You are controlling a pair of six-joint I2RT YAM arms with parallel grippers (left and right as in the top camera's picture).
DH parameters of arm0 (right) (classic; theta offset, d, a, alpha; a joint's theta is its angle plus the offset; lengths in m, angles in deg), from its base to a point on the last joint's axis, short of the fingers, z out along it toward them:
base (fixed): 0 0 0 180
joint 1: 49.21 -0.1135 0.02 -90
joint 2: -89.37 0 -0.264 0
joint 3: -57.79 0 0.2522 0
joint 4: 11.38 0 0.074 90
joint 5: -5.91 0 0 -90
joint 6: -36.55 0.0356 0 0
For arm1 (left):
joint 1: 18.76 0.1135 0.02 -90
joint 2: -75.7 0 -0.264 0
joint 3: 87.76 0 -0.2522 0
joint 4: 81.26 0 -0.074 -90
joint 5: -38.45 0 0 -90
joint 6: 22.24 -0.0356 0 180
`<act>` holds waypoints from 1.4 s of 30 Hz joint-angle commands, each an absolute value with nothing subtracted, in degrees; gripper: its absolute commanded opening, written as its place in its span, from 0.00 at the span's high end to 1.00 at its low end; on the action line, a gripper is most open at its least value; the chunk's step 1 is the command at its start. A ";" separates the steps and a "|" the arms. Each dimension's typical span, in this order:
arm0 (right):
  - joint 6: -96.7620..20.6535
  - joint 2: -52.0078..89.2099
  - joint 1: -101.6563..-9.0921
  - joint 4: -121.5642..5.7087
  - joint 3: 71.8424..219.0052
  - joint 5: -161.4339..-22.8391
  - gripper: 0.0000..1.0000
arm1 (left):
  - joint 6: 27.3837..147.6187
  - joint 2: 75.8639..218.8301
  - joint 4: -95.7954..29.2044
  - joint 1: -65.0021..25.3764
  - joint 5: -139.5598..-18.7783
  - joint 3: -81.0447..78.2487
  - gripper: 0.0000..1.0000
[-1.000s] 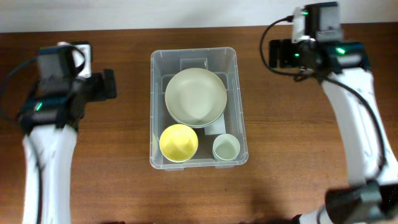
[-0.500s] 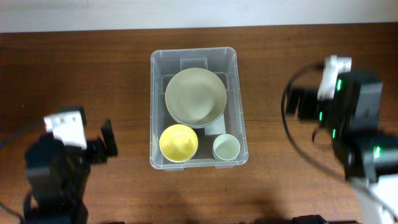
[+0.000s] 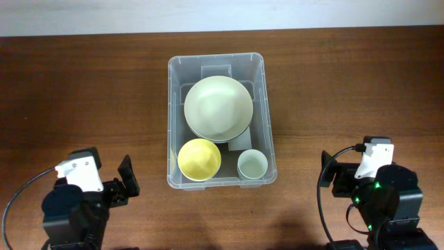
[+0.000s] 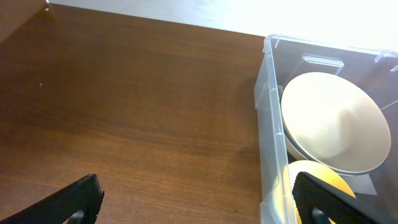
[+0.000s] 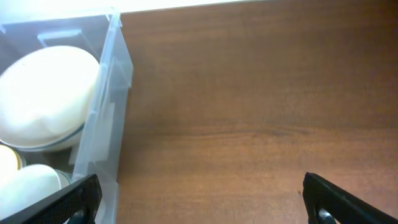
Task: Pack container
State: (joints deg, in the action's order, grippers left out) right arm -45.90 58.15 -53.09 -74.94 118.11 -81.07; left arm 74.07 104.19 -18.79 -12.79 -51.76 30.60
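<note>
The clear plastic container (image 3: 216,58) stands mid-table. Inside it lie a large pale green bowl (image 3: 218,107), a yellow bowl (image 3: 199,159) and a small pale green cup (image 3: 252,165). My left gripper (image 4: 198,199) is open and empty, high over bare wood to the left of the container's wall (image 4: 268,124). The large bowl (image 4: 336,124) and the yellow bowl (image 4: 311,177) show through that wall. On the container's other side my right gripper (image 5: 199,196) is open and empty, with the wall (image 5: 102,118) at its left finger.
Dark wooden table (image 3: 361,83) surrounds the container, with a white strip along its far edge. The left arm (image 3: 80,191) and the right arm (image 3: 378,187) sit at the near edge, either side of the container.
Both arms have drawn back from beside the container's far end to the near edge of the table. Both grippers stayed open. The container and its contents have not moved.
</note>
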 commanded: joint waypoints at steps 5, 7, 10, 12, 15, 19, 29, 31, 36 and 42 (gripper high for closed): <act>-45.44 58.41 -52.94 -76.15 117.50 -80.41 0.01 | 75.03 104.12 -18.73 -12.59 -52.37 30.73 0.00; -45.44 58.41 -52.94 -76.15 117.50 -80.41 0.01 | 75.03 104.12 -18.73 -12.59 -52.37 30.73 0.00; -45.44 58.41 -52.94 -76.15 117.50 -80.41 0.01 | 75.03 104.12 -18.73 -12.59 -52.37 30.73 0.00; -45.44 58.41 -52.94 -76.15 117.50 -80.41 0.01 | 75.03 104.12 -18.73 -12.59 -52.37 30.73 0.00; -45.75 58.41 -52.94 -76.06 117.50 -80.21 0.01 | 75.03 104.12 -18.73 -12.59 -52.37 30.73 0.00; -45.59 58.54 -52.94 -74.99 116.98 -79.80 0.01 | 75.03 104.12 -18.73 -12.59 -52.37 30.73 0.00; -53.18 73.36 -49.90 -53.50 101.02 -87.14 0.01 | 75.03 104.12 -18.73 -12.59 -52.37 30.73 0.00; -53.66 77.87 -49.88 -48.78 96.10 -88.43 0.01 | 75.03 104.12 -18.73 -12.59 -52.37 30.73 0.00; -53.42 89.52 -49.88 -41.46 85.50 -89.48 0.01 | 75.03 104.12 -18.73 -12.59 -52.37 30.73 0.00; -53.70 89.19 -49.94 -30.20 81.24 -87.82 0.01 | 75.03 104.12 -18.73 -12.59 -52.37 30.73 0.00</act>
